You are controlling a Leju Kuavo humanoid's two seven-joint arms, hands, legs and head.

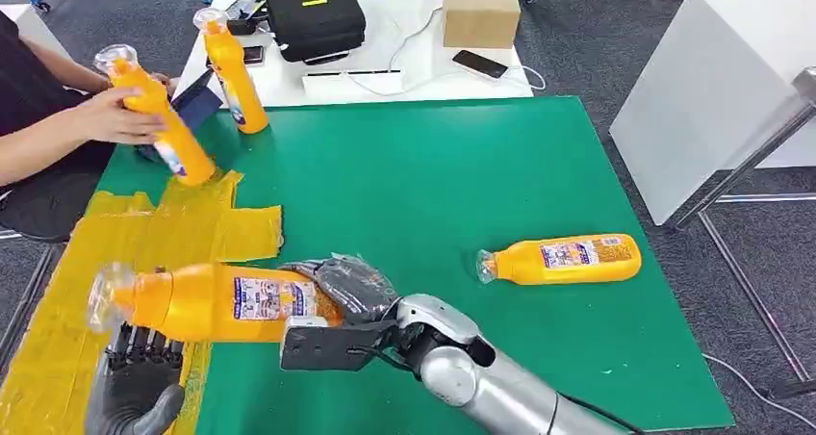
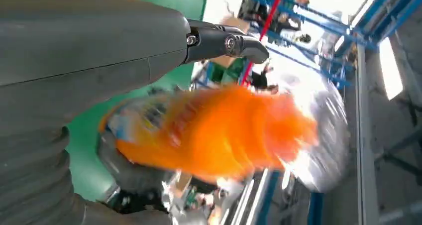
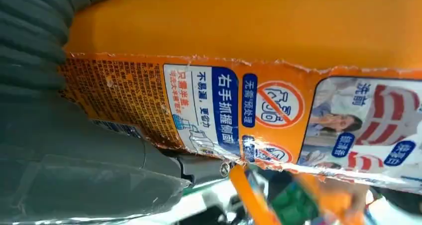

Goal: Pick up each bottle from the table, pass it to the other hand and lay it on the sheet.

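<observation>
My right hand (image 1: 348,289) grips the base end of an orange bottle (image 1: 216,302), held level above the yellow sheet (image 1: 53,344). In the right wrist view that bottle's label (image 3: 239,110) lies close against my right hand (image 3: 74,165). My left hand (image 1: 135,377) sits under the bottle's neck, fingers (image 1: 144,345) reaching up to its underside and thumb spread apart. The left wrist view shows the blurred bottle (image 2: 219,130) in front of the left hand (image 2: 84,65). A second bottle (image 1: 561,260) lies on the green table (image 1: 414,185) at the right.
A person's hand (image 1: 111,117) holds a tilted orange bottle (image 1: 164,127) at the sheet's far end. Another bottle (image 1: 234,69) stands upright near it. Behind the green table, a white table carries a black case (image 1: 314,16), a cardboard box (image 1: 480,10) and a phone (image 1: 479,63).
</observation>
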